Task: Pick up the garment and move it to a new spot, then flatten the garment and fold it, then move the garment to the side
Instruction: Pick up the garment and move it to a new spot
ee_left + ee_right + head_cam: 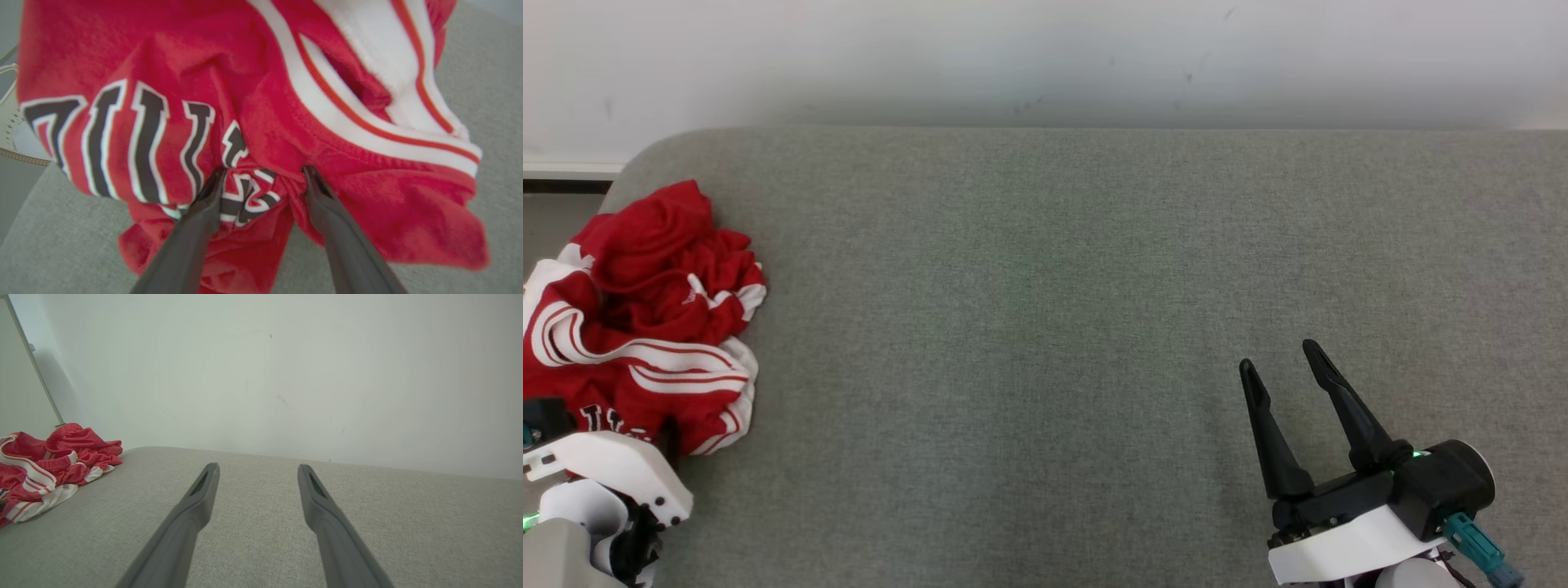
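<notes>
- While the red garment [645, 327] is lying crumpled at the left edge of the grey cushion [1045, 327], reaching from near the rounded far-left corner toward the near edge, the first step – picking it up – is just getting under way.
- The left gripper [264, 170] is pressing its tips into the near side of the heap, with its jaws spread wide. They are straddling a raised fold that carries black-and-white lettering [122, 139], and nothing is being pinched yet.
- White stripes [367, 134] are running across the cloth to the right of that fold in the left wrist view. Some of the fabric seems to be drooping past the cushion's left edge.
- The right gripper [1278, 358] is hovering over bare cushion near the near-right corner, well apart from the garment. Its jaws are standing spread and holding nothing, and its fingers are pointing toward the pale wall [1045, 57] beyond the far edge.
- Judging by this, the next move is asking the left jaws to close on the fold between them, gathering enough layers that the slippery cloth is not sliding out on the lift.
- After that, the heap is needing a carry toward the open middle of the cushion – where both arms could reach to flatten it.
- One risk is that the grip may be catching only a single thin layer, so the rest would be trailing and dragging.
</notes>
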Available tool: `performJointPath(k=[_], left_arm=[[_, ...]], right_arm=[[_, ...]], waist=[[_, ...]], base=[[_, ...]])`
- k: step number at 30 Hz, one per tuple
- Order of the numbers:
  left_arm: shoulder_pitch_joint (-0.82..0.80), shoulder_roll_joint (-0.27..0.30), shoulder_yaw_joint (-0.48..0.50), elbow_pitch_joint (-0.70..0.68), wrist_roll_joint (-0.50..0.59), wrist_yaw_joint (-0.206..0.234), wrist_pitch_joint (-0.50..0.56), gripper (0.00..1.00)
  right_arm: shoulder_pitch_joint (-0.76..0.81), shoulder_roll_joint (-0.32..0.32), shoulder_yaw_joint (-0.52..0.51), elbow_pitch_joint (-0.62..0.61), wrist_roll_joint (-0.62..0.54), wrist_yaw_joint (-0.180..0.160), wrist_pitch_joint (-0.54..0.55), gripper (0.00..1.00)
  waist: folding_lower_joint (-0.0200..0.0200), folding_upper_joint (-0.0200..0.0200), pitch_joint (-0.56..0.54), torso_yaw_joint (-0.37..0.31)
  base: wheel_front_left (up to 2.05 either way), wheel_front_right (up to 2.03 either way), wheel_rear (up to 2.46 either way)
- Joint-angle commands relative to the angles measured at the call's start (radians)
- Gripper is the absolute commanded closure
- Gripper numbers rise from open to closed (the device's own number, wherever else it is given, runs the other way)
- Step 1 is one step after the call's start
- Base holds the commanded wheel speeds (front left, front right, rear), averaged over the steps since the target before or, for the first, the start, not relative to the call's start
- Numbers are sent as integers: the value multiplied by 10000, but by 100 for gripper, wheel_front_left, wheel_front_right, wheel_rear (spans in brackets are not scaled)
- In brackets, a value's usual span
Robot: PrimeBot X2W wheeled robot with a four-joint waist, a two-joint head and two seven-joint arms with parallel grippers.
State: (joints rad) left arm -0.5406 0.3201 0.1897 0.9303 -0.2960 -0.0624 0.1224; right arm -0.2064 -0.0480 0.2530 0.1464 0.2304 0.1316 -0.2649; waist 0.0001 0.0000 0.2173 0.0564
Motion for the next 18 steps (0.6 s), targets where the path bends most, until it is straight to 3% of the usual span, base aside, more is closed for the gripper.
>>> performJointPath(k=[1, 2, 11, 18], left_arm=[[-144, 101, 27, 289, -120, -73, -247, 69], [-220, 104, 13, 455, -148, -112, -399, 100], [-605, 181, -304, 1363, -100, -427, -1483, 100], [-679, 319, -612, 1127, 7, -549, -2262, 100]], right_arm=[[-146, -44, 6, 22, 50, -17, 8, 0], [-157, -45, -3, 33, 48, -17, 8, 0], [-48, -44, -33, 143, 59, -17, 8, 0], [315, -44, -84, 234, 204, -17, 8, 0]], waist=[[-1, 0, 30, -42], [-1, 0, 26, -44], [-1, 0, -418, 112], [-1, 0, -1233, 329]], base=[[0, 0, 0], [0, 0, 0], [0, 0, 0], [0, 0, 0]])
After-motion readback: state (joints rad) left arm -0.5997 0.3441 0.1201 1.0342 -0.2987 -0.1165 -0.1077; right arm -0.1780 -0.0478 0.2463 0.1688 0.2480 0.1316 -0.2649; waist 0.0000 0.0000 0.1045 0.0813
